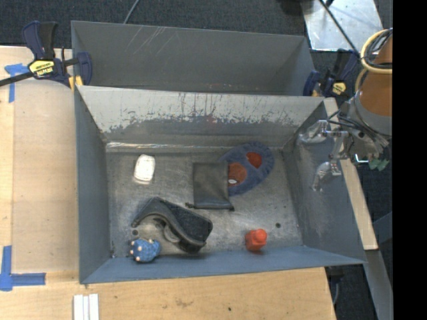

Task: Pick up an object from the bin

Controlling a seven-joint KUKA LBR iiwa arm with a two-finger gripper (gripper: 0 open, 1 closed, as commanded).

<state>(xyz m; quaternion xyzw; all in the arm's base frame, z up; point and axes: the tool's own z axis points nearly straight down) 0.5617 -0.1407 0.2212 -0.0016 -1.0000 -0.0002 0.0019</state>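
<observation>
Two metal fingers (312, 136) of the tool (320, 155) stand wide apart with nothing between them. The tool is at the right of the frame, over the sloping right wall of the bin (200, 65) and close to its upper rim. The wall beneath the tool is bare.

Nearest, to the left on the bin floor, is a blue slipper (265, 167) with two orange-red pieces inside. Its right end is near the foot of that wall. A dark grey cloth (212, 185) touches the slipper's left side.

Below the slipper, at the lower right of the floor, a red ball (256, 239) sits alone, with bare floor round it and across to the right wall.

Further left, a black shoe (175, 223) lies along the bottom edge. A blue ball (145, 249) is just beside its left end, in the lower-left corner. A white lump (144, 168) sits apart at upper left. The strip of floor along the back wall is open.
</observation>
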